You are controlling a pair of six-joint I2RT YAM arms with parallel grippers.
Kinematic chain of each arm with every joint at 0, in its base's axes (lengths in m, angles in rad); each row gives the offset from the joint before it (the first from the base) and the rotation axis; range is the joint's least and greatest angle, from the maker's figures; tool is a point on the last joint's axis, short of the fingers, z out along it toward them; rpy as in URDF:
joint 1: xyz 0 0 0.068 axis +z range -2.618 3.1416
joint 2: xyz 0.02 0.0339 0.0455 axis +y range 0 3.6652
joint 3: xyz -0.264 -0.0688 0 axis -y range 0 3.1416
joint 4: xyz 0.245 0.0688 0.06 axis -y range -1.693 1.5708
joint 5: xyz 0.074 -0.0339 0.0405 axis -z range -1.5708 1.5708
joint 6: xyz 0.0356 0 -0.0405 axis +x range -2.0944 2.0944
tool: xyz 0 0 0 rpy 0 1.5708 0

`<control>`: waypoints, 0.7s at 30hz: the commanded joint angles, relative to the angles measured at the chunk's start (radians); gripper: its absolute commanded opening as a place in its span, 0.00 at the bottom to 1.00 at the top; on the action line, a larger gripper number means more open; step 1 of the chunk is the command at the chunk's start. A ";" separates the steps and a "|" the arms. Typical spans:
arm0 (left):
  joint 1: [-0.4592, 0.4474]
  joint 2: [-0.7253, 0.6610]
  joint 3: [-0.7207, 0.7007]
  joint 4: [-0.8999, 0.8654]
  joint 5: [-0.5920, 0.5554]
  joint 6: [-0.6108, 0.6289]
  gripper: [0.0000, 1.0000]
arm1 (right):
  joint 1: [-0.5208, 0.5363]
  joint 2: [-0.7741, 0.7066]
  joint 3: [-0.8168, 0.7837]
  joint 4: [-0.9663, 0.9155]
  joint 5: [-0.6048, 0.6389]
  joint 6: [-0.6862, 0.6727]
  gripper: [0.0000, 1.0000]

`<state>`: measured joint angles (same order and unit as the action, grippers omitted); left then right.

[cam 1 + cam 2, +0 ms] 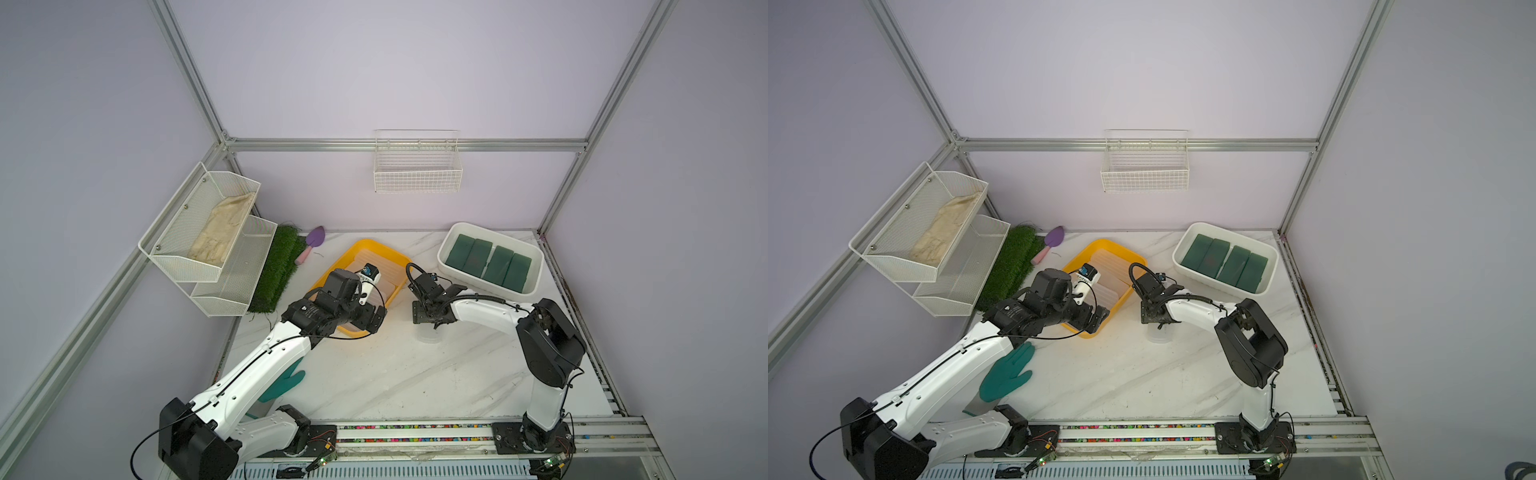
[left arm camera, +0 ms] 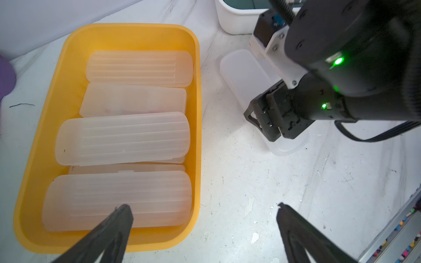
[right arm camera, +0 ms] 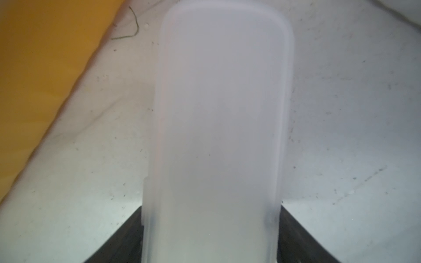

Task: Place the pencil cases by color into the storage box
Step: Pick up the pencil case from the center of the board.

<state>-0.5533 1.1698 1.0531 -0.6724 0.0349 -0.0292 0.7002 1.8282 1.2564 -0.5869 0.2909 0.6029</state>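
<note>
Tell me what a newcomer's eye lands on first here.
The yellow bin in the middle of the table, packed with frosted cases, grabs the eye first. Farther back, on the right arm's side, a white bin holds four dark green cases side by side. Between the bins, the right gripper grips a lone case lying on the table.

A yellow bin (image 2: pixel 198 91), a white tub (image 2: pixel 237 22), frosted whitish cases (image 2: pixel 123 139) with ridges, dark green cases (image 1: pixel 486 262) — tabletop (image 1: pixel 395 374) grey-veined white marble.

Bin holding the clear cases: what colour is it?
Yellow-orange bin, clearest in the left wrist view.
</note>
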 commanded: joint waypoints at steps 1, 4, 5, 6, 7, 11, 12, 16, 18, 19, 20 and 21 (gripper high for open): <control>-0.006 -0.003 0.061 -0.005 0.049 0.056 1.00 | -0.004 -0.090 0.013 -0.050 0.023 -0.032 0.72; -0.006 -0.019 0.052 -0.006 0.045 0.079 1.00 | -0.004 -0.151 0.016 -0.066 0.035 -0.067 0.71; -0.007 -0.026 0.048 -0.006 0.040 0.085 1.00 | -0.004 -0.170 0.022 -0.067 0.041 -0.082 0.71; -0.006 -0.033 0.045 -0.006 0.035 0.092 1.00 | -0.005 -0.185 0.028 -0.067 0.043 -0.103 0.71; -0.007 -0.041 0.041 -0.006 0.029 0.095 1.00 | -0.004 -0.199 0.039 -0.067 0.050 -0.119 0.71; -0.007 -0.070 0.029 -0.006 0.029 0.100 1.00 | -0.004 -0.215 0.095 -0.059 0.032 -0.201 0.71; -0.006 -0.079 0.024 -0.006 0.033 0.100 1.00 | -0.005 -0.210 0.111 -0.058 0.025 -0.220 0.71; -0.006 -0.110 0.004 -0.009 0.030 0.092 1.00 | -0.004 -0.184 0.167 -0.017 -0.038 -0.293 0.71; -0.007 -0.123 -0.003 -0.018 0.028 0.090 1.00 | -0.005 -0.170 0.191 0.008 -0.067 -0.321 0.72; -0.007 -0.130 -0.007 -0.025 0.025 0.087 1.00 | -0.005 -0.159 0.207 0.019 -0.082 -0.339 0.72; -0.007 -0.137 -0.012 -0.026 0.022 0.083 1.00 | -0.005 -0.147 0.223 0.030 -0.092 -0.354 0.72; -0.006 -0.146 -0.020 -0.030 0.024 0.079 1.00 | -0.005 -0.132 0.246 0.031 -0.097 -0.367 0.72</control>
<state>-0.5533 1.0554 1.0508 -0.6952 0.0559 0.0463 0.7002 1.6642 1.4532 -0.6102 0.2363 0.3119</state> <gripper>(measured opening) 0.998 0.794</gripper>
